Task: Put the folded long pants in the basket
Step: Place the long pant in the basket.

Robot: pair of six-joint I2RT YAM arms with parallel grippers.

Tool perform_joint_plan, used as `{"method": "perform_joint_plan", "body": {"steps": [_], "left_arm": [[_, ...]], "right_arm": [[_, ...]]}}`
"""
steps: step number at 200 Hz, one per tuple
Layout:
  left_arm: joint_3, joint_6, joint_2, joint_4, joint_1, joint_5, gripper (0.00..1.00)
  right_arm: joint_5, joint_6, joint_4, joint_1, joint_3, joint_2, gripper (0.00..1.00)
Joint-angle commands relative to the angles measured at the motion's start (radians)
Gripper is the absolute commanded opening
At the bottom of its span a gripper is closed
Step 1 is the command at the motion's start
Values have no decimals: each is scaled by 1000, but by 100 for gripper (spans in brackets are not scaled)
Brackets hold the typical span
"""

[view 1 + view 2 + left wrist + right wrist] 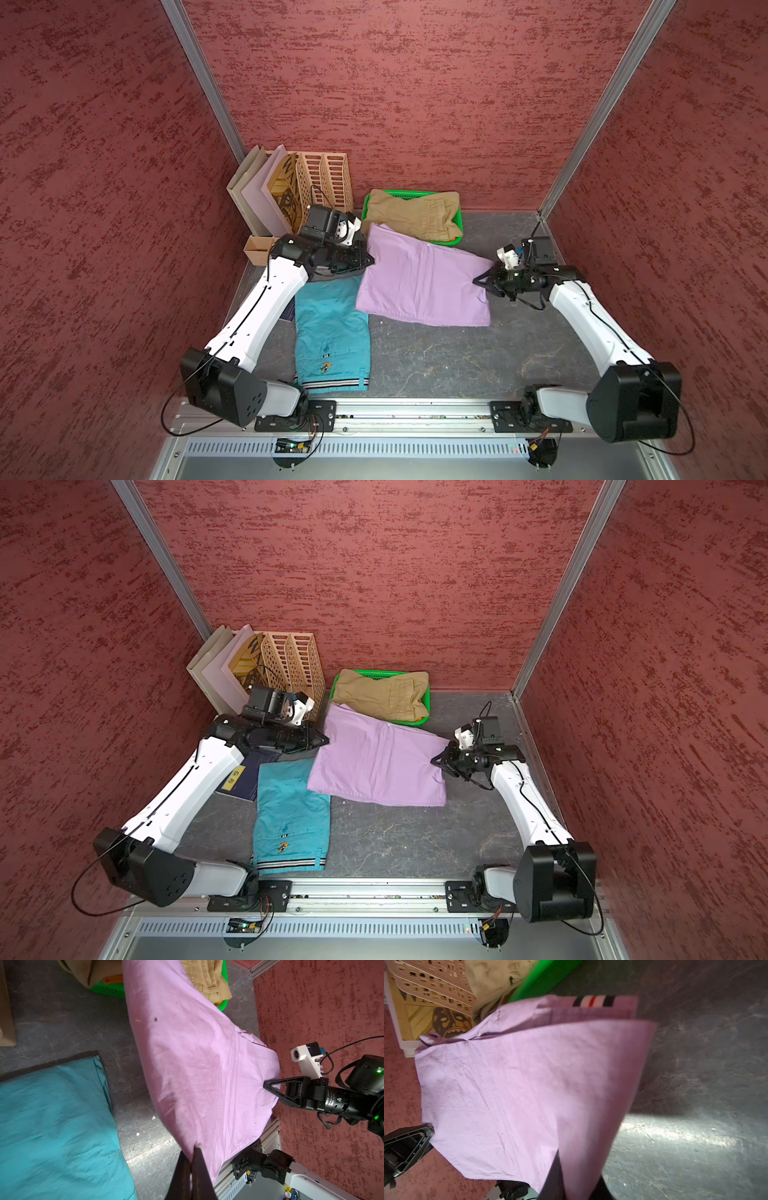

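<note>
Gripping lilac pants (419,278): left end effector (371,261), right end effector (478,280); striped tab (593,1001) only in right wrist view.

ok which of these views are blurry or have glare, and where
Right wrist view: the lilac pants smear out of focus toward the lens, and a bright glare streak crosses the tabletop. Left wrist view: sharper, milder glare on the tabletop, the left pincer dark and soft. Both top views: evenly lit, sharp, no strong glare.
</note>
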Motion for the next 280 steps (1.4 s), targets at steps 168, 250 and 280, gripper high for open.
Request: {"method": "perform_joint_plan", "body": {"steps": [168,250,280], "left_arm": [[790,2,746,251,198,83,0],[1066,-41,1072,266,211,132,0],[1066,-35,1116,284,213,128,3]], "right_arm": [[-30,146,130,6,1221,952,0],[21,189,151,4,1404,1195,0],[60,153,154,2,1402,1219,0]]}}
